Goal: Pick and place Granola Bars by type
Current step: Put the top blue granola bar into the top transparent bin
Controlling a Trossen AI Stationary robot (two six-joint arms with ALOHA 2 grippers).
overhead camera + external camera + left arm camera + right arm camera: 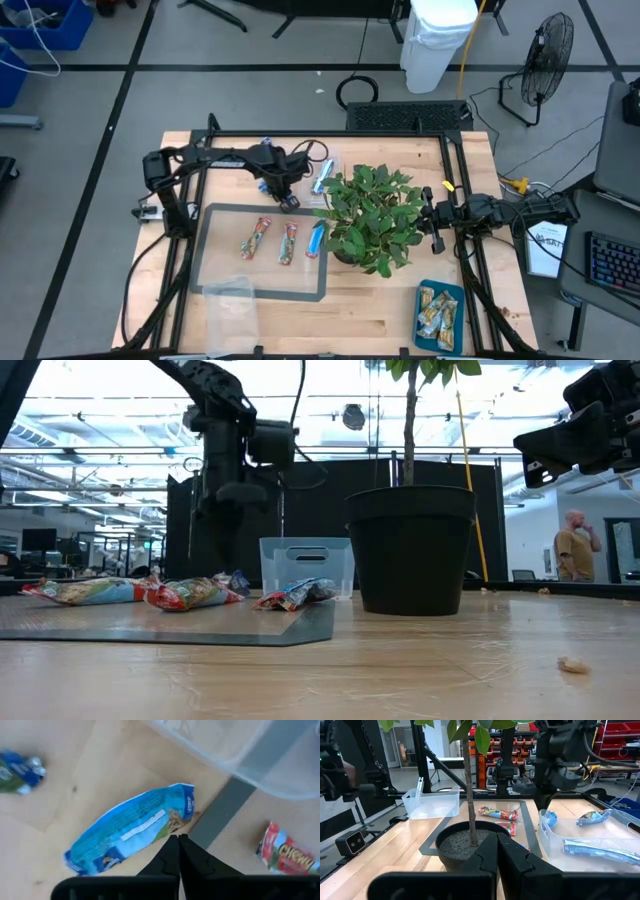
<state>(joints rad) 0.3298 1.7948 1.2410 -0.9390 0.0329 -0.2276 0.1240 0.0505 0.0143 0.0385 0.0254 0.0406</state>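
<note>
The left gripper (178, 839) hovers with fingers together, holding nothing, just above a blue bar (132, 835) lying on the wood beside the grey mat (215, 275). The bar looks light, with a soft, slippery wrapper — better to pinch it across the middle. The right gripper (497, 840) waits closed beside the plant.

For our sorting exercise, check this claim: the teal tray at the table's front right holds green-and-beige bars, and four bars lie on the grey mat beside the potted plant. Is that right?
Not quite. The high view shows three bars on the grey mat, not four: two red-and-tan bars and one blue bar. The rest stands: the teal tray at the front right holds green-and-beige bars, and the mat lies beside the potted plant.
</note>
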